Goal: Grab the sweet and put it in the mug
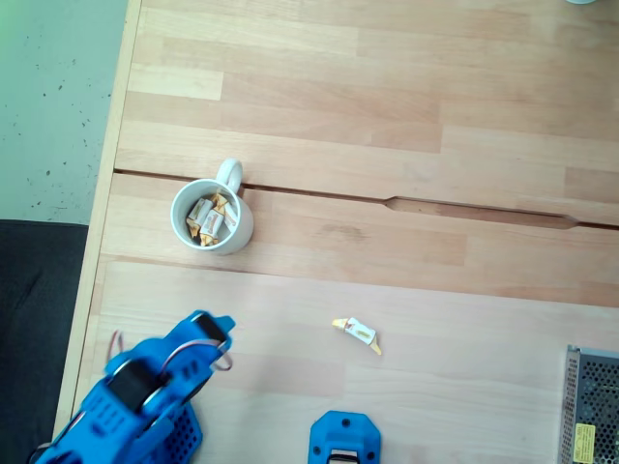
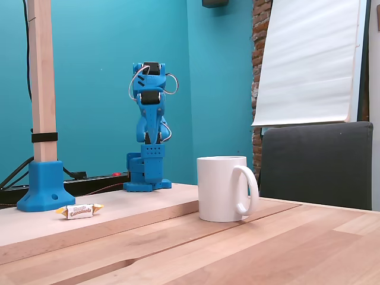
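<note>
**A:** On the wooden table, what is the biggest thing, and why does it sit where it does?

**B:** The blue arm. It is folded up over its base at the table's edge, well back from everything, which reads to me as a rest pose that leaves the work area free. The gripper points down along the arm in a fixed view; whether its fingers are spread or closed I cannot tell, and nothing seems to be in them.

**A:** Next down?

**B:** The mug, upright, mouth open to the top, handle turned away from the arm in the view from above. Several wrapped sweets already lie inside, so it serves as the collecting pot.

**A:** And the smallest?

**B:** The sweet, lying flat and alone on bare wood, well apart from the mug, near a blue post foot. Open space around it should make a clean pinch from above easier. Nothing is grasped yet.
</note>
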Controlling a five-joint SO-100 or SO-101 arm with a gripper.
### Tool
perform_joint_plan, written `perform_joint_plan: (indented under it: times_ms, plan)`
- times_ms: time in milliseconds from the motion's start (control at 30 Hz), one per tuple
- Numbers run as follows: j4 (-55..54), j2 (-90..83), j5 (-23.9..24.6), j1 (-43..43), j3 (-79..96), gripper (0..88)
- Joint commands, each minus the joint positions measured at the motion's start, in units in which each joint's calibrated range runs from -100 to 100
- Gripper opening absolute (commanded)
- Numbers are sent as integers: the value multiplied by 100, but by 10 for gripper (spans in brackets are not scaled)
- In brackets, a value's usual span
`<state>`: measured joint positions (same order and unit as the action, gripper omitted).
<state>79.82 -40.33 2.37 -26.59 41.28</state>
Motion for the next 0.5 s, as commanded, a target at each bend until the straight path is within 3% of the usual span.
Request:
perform_joint_plan:
  times_ms: [0, 200, 467]
  plan:
    - [74, 900, -88, -50, -631, 9]
    - [195, 2174, -186, -101, -1862, 9]
    - [115, 2759, -151, -892, -2906, 9]
